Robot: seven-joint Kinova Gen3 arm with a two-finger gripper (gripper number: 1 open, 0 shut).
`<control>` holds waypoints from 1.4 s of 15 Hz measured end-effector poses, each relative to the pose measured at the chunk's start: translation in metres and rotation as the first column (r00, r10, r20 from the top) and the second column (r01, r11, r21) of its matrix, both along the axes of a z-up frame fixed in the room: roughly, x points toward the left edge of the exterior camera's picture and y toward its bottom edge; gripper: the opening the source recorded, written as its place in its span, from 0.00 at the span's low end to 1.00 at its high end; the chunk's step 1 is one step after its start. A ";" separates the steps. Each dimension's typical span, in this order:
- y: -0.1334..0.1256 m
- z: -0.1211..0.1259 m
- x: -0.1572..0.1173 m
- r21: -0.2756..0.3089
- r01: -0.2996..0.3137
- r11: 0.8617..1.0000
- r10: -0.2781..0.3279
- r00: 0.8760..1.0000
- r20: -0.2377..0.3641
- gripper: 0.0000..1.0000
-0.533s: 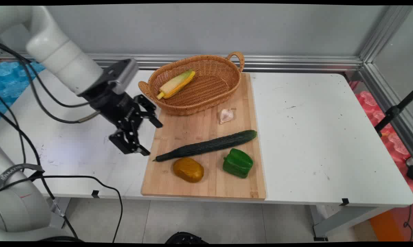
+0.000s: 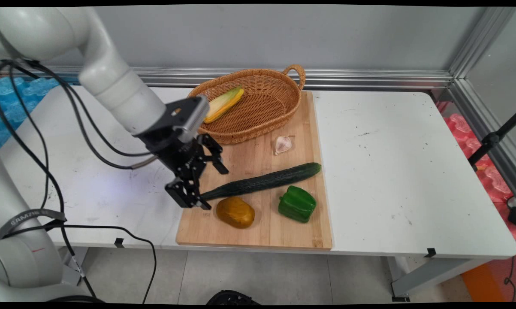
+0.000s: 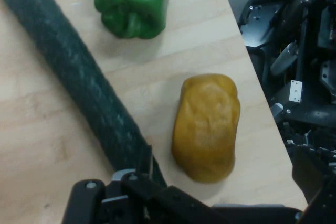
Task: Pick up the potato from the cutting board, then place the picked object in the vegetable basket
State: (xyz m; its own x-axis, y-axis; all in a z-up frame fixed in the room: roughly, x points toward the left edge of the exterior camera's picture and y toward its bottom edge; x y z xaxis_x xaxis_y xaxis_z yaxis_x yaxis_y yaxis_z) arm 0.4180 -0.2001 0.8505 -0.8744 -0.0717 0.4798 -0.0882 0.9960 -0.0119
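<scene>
My black gripper hangs open above the left end of a long dark green cucumber, which lies slantwise on a wooden cutting board. One finger is on each side of the cucumber's tip, and nothing is held. A yellow-brown potato lies just right of the lower finger. In the hand view the cucumber runs up to the left from the linkage, the potato lies right of it, and a green pepper sits at the top.
The green pepper and a garlic bulb also lie on the board. A wicker basket at the board's far end holds a corn cob. Black cables hang from the arm on the left. White table stretches to the right.
The gripper has moved right and a little toward the table's near side, from over the bare table left of the board to over the cucumber's left end. It stays open.
</scene>
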 end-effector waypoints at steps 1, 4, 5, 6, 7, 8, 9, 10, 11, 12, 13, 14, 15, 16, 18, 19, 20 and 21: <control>-0.001 -0.004 -0.008 0.000 0.015 1.000 -0.015 1.000 0.009 1.00; -0.004 -0.016 -0.027 -0.001 0.062 0.998 -0.062 0.997 0.043 1.00; -0.005 -0.020 -0.034 -0.001 0.076 0.997 -0.076 0.996 0.055 1.00; -0.006 -0.024 -0.039 0.000 0.086 0.996 -0.086 0.994 0.064 1.00; -0.007 -0.029 -0.045 0.002 0.097 0.995 -0.097 0.992 0.078 1.00; -0.007 -0.033 -0.050 0.004 0.104 0.995 -0.104 0.991 0.088 1.00; -0.008 -0.037 -0.054 0.005 0.110 0.994 -0.110 0.989 0.097 1.00; -0.009 -0.041 -0.059 0.006 0.115 0.993 -0.115 0.988 0.107 1.00; -0.010 -0.045 -0.064 0.008 0.120 0.993 -0.120 0.986 0.117 1.00; -0.011 -0.047 -0.067 0.009 0.124 0.992 -0.124 0.984 0.124 1.00; -0.011 -0.050 -0.071 0.010 0.127 0.992 -0.127 0.983 0.133 1.00; -0.012 -0.053 -0.074 0.012 0.130 0.991 -0.130 0.981 0.141 1.00; -0.013 -0.055 -0.076 0.013 0.132 0.991 -0.132 0.980 0.148 1.00; -0.013 -0.057 -0.077 0.016 0.134 0.991 -0.135 0.979 0.155 1.00; -0.013 -0.058 -0.079 0.020 0.140 0.990 -0.141 0.976 0.165 0.00; -0.014 -0.057 -0.080 0.024 0.144 0.989 -0.146 0.975 0.169 0.00; -0.013 -0.055 -0.080 0.028 0.147 0.989 -0.150 0.974 0.171 0.00; -0.013 -0.052 -0.080 0.030 0.150 0.988 -0.153 0.973 0.173 0.00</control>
